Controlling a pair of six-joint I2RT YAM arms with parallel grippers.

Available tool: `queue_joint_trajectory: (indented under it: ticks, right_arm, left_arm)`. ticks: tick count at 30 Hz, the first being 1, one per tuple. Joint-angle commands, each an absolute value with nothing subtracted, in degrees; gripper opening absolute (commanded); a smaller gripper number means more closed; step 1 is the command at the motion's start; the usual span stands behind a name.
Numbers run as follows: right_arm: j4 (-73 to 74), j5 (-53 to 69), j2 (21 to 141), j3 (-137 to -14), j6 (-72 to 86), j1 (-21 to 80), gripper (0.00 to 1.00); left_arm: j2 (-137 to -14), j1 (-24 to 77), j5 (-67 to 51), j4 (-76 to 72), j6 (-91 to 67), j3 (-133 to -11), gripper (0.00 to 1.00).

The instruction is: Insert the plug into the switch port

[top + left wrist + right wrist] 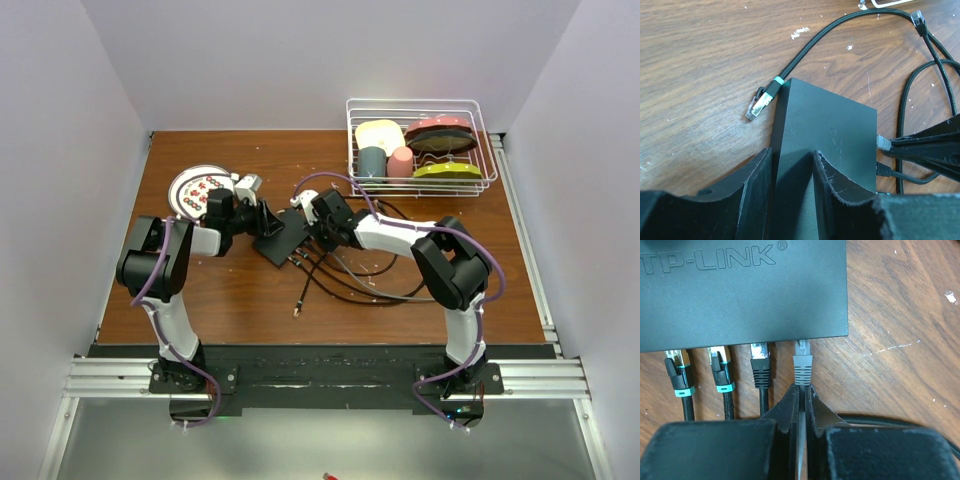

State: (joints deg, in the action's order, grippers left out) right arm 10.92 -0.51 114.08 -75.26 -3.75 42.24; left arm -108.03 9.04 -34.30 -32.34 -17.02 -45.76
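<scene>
Right wrist view: the right gripper (801, 392) jaws pinch narrowly on the tail of the grey plug (802, 362), its tip at the switch (740, 295) edge, beside three seated plugs (721, 367); bare tabletop (900, 315) lies to its right. The left gripper (791, 156) jaws clamp the switch's end.

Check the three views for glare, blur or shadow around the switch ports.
Top view: even light, sharp, but the switch is small in frame. Left wrist: near fingers soft and dark, switch top sharp with mild sheen. Right wrist: grey plug crisp, no glare; that gripper's fingers soft.
</scene>
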Motion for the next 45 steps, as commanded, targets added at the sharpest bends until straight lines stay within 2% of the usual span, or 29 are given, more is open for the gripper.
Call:
queue_joint_trajectory:
  ticks: [1,24,40,43,45]
  right_arm:
    - [0.3,3.4,113.5,-81.3,-5.5,42.8,0.00]
    - [-0.7,4.0,118.1,-88.5,-7.0,42.9,0.00]
    - [-0.2,4.0,118.7,-88.8,-7.4,42.9,0.00]
    - [-0.2,3.8,117.9,-87.5,-6.9,42.9,0.00]
    - [-0.2,3.8,117.2,-86.0,-6.0,42.9,0.02]
  left_arm:
    - [-109.4,12.7,-40.1,-29.2,-15.8,-46.9,0.40]
    - [-112.1,15.8,-40.8,-24.3,-12.3,-50.6,0.33]
    - [-112.1,16.5,-41.5,-23.7,-11.4,-51.0,0.33]
    - [-111.4,16.5,-40.8,-24.3,-11.5,-50.7,0.34]
    - [-110.0,16.3,-39.4,-25.2,-11.8,-49.5,0.41]
